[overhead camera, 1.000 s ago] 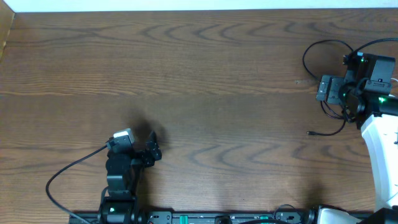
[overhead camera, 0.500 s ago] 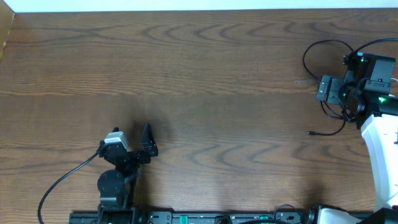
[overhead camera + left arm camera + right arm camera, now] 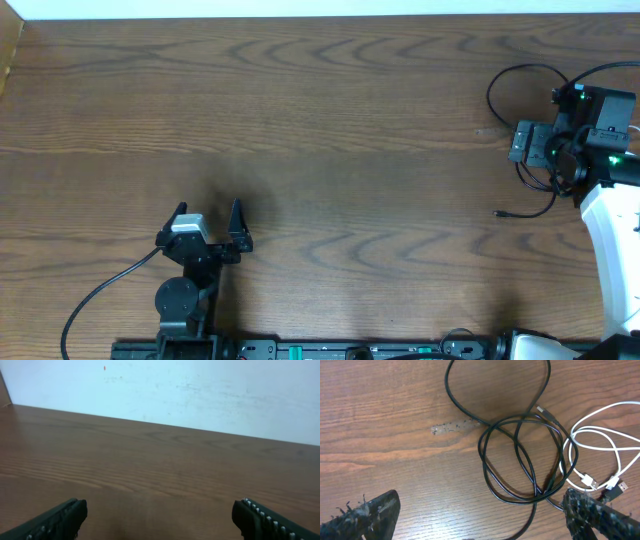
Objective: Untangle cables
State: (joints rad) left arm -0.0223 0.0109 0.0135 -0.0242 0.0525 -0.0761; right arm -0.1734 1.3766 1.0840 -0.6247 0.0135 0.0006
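- right claw (image 3: pixel 480 502): jaws spread wide, nothing held; cables (image 3: pixel 482 457) lie just ahead of it, mostly toward its right side.
- left claw (image 3: pixel 160 512): jaws spread, empty; no cable seen ahead of it.
- risk: overlapped black strands pinched together, so the knot gets tightened or the bundle dragged whole.
- risk: white cable (image 3: pixel 589 480), at the right claw's right edge, snagged on closing.
- count: two claws, one white cable, probably two black.
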